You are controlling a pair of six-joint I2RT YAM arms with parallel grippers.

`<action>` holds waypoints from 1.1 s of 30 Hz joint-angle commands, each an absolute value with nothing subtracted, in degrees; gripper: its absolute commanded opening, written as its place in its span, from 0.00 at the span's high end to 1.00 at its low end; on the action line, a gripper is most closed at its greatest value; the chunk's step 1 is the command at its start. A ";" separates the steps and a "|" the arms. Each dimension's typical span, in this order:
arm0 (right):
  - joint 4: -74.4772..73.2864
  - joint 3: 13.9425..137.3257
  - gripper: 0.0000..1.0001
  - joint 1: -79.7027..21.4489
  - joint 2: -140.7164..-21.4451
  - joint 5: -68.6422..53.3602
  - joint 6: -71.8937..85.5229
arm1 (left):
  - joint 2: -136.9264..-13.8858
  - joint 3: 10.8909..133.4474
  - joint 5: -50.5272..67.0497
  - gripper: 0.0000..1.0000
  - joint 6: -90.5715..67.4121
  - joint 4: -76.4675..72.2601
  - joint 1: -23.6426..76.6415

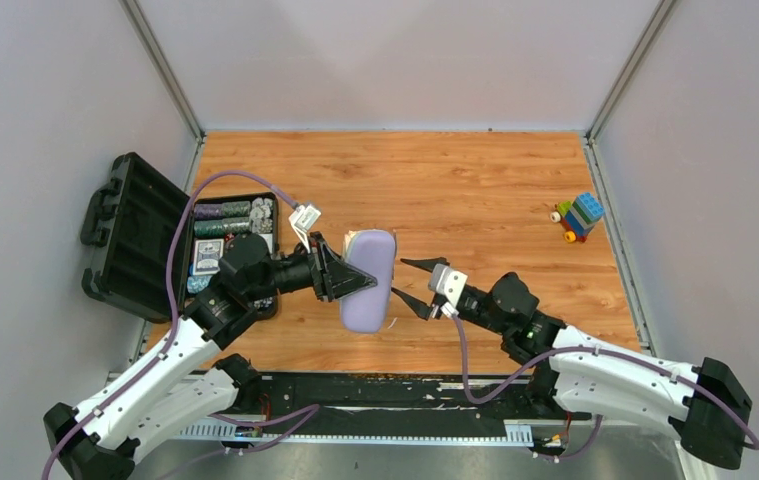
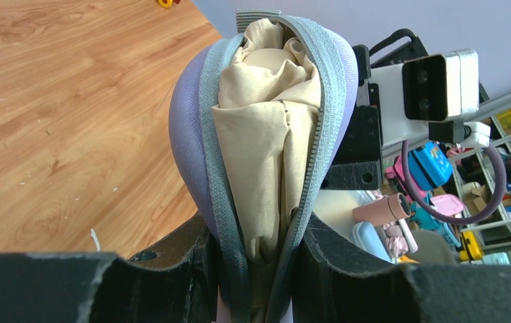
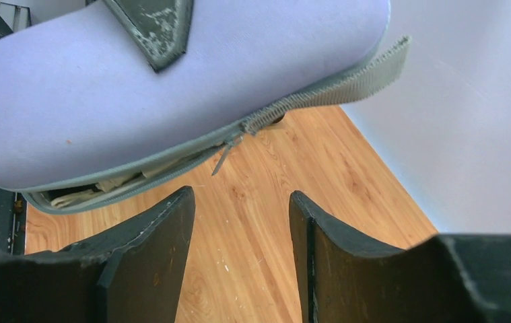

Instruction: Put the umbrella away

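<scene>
white arms with black joints, purple cables, scuffed black tool fingers

Your umbrella shows plain beige fabric with no print. The case is smooth lilac, edged with a grey zip. You have an orange-brown wood-grain bench, a black box, and toy blocks in blue, green, red and yellow. Your left hand and right hand are black, scuffed pale at the edges. The cables are purple.
</scene>
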State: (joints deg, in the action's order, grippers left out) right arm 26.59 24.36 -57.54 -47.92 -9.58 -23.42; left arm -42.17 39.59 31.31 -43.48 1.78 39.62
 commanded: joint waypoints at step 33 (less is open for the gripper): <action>32.27 28.73 1.00 -69.86 -52.64 9.58 -37.37 | -41.96 41.55 29.93 1.00 -40.96 6.08 39.57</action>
State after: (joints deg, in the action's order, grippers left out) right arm 28.40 26.70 -69.28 -53.91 8.45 -35.81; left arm -42.81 39.07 30.74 -42.65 5.85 39.62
